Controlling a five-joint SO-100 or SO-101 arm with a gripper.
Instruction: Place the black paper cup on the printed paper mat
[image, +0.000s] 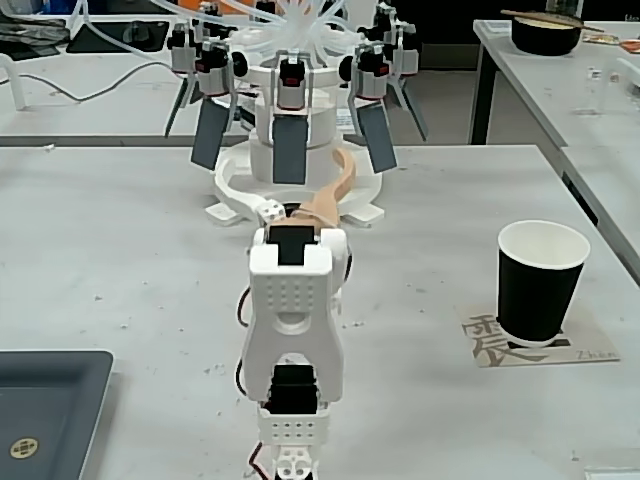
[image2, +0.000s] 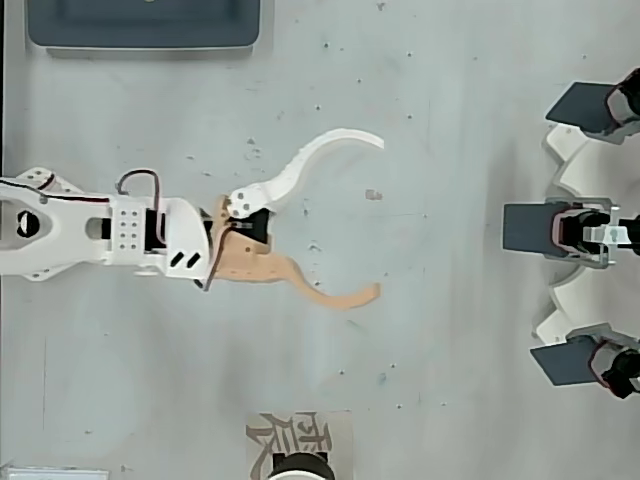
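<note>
The black paper cup (image: 541, 283) stands upright on the printed paper mat (image: 490, 345) at the right of the table in the fixed view. In the overhead view part of the cup's black side and white rim (image2: 298, 466) shows at the bottom edge, on the mat (image2: 268, 440). My gripper (image2: 380, 215) hovers over the middle of the table, well away from the cup. It is open wide, with a white finger (image2: 300, 170) and a tan finger (image2: 335, 295) and nothing between them. In the fixed view both gripper fingers show beyond the arm (image: 292, 320).
A dark grey tray (image: 50, 410) lies at the near left corner, also the tray (image2: 145, 25) at the overhead view's top. A white round rig with grey paddles (image: 290, 130) stands behind the arm. A dark bowl (image: 545, 32) sits on the side table.
</note>
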